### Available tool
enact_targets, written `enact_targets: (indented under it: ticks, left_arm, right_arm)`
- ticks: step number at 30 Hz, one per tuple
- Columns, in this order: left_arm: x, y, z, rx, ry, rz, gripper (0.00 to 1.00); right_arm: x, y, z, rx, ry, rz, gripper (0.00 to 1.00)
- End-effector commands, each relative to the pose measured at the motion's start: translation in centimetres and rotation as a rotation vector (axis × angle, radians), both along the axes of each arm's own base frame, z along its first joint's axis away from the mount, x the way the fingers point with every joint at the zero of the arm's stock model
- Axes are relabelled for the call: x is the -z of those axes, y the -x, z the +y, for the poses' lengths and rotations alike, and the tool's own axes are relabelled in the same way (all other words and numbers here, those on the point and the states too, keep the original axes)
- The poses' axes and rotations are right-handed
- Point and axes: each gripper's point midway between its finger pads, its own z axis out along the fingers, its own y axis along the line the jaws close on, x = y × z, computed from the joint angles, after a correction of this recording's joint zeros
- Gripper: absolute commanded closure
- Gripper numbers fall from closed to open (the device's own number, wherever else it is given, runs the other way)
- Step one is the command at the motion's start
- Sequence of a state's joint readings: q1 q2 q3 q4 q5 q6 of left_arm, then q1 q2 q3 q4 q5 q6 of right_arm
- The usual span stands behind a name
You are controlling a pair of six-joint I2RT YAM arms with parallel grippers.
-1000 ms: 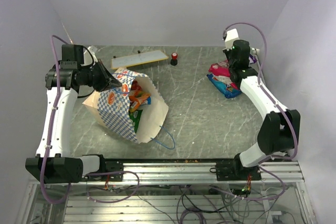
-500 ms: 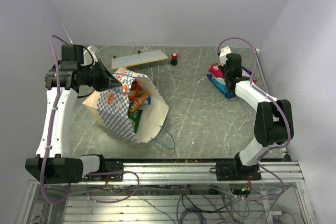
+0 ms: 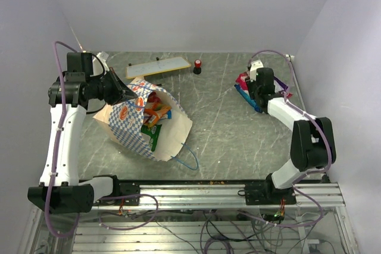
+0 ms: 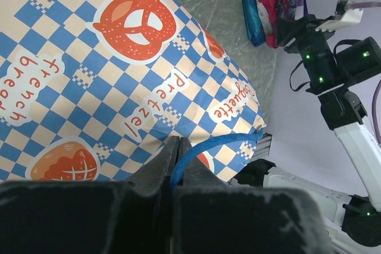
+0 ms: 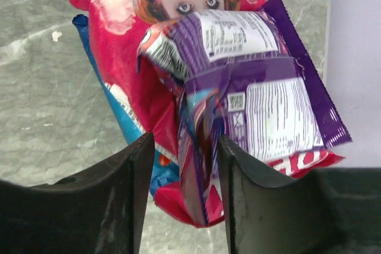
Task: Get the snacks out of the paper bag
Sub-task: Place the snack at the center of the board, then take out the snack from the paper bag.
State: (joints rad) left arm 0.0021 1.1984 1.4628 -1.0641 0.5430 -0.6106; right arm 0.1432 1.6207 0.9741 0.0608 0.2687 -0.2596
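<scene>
**Partway Through: Three Out, More Left Inside**

Tipped on its side on the tabletop (image 3: 220,129): the paper bag (image 3: 132,126), mouth gaping. Pinched at the blue cord handle (image 4: 221,143) by the left hand (image 4: 177,147), fingers pressed together on the cord, apparently to hold the upper lip up and the mouth open.

Well to the right of the bag, near the side wall: a pile of snacks already out. Magenta-red packet (image 5: 128,34) in the middle, blue packet (image 5: 122,117) partly under it, purple packet (image 5: 262,87) on top. Hovering just above this pile, the right hand (image 5: 184,140), fingers spread on either side of the purple packet's crinkled edge, not visibly squeezing it.

Judged as partly done. Inside the bag's mouth: orange packets (image 3: 158,109) and a green packet (image 3: 153,137), possibly more hidden deeper. Left to do: reaching across to the bag and lifting each out.
</scene>
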Motion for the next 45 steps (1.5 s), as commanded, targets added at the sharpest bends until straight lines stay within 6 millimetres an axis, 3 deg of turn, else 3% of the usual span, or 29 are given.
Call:
enact_targets:
  ticks: [1, 5, 8, 13, 18, 20, 23, 27, 31, 37, 40, 43, 45]
  left_arm:
    - [-0.5, -0.2, -0.3, 0.007, 0.008, -0.020, 0.93]
    - [-0.2, -0.1, -0.5, 0.012, 0.024, -0.010, 0.93]
    - [-0.2, 0.3, -0.4, 0.006, 0.018, -0.011, 0.93]
    - [0.1, 1.2, -0.2, -0.004, 0.012, -0.009, 0.93]
    - [0.3, 1.9, -0.2, -0.010, 0.011, -0.001, 0.93]
    - [0.2, 2.2, -0.1, -0.013, 0.009, -0.004, 0.93]
    - [0.1, 2.5, -0.1, -0.016, 0.009, -0.009, 0.93]
    - [0.4, 2.9, -0.1, -0.017, 0.011, -0.003, 0.93]
    - [0.7, 3.3, -0.2, -0.008, 0.013, 0.006, 0.93]
    - [0.7, 3.5, -0.3, 0.001, 0.012, 0.006, 0.93]
    - [0.5, 3.7, -0.3, 0.009, 0.011, 0.004, 0.93]
    - [0.3, 3.8, -0.2, 0.015, 0.002, 0.002, 0.93]
    - [0.1, 4.0, -0.3, 0.020, 0.002, -0.001, 0.93]
  right_arm:
    - [-5.8, 0.5, 0.2, -0.018, -0.027, -0.076, 0.50]
    - [-9.8, 2.1, 2.0, -0.093, -0.130, -0.171, 0.43]
    - [-8.4, 4.3, 6.1, -0.228, -0.318, -0.157, 0.38]
    - [-6.1, 9.0, 14.6, -0.446, -0.592, -0.123, 0.34]
    - [-4.9, 14.5, 24.5, -0.704, -0.688, -0.052, 0.28]
    - [-4.5, 17.0, 27.4, -0.785, -0.698, -0.031, 0.26]
    - [-4.5, 19.4, 29.2, -0.842, -0.705, -0.035, 0.23]
    - [-4.9, 20.9, 29.1, -0.869, -0.680, -0.080, 0.21]
    - [-5.8, 22.6, 30.0, -1.027, -0.607, -0.123, 0.21]
    - [-7.0, 25.9, 34.6, -1.387, -0.366, -0.237, 0.22]
    - [-7.2, 26.1, 37.5, -1.496, -0.252, -0.309, 0.21]
    - [-7.4, 24.8, 40.5, -1.539, -0.153, -0.389, 0.19]
    - [-6.4, 24.0, 42.5, -1.587, -0.093, -0.389, 0.18]
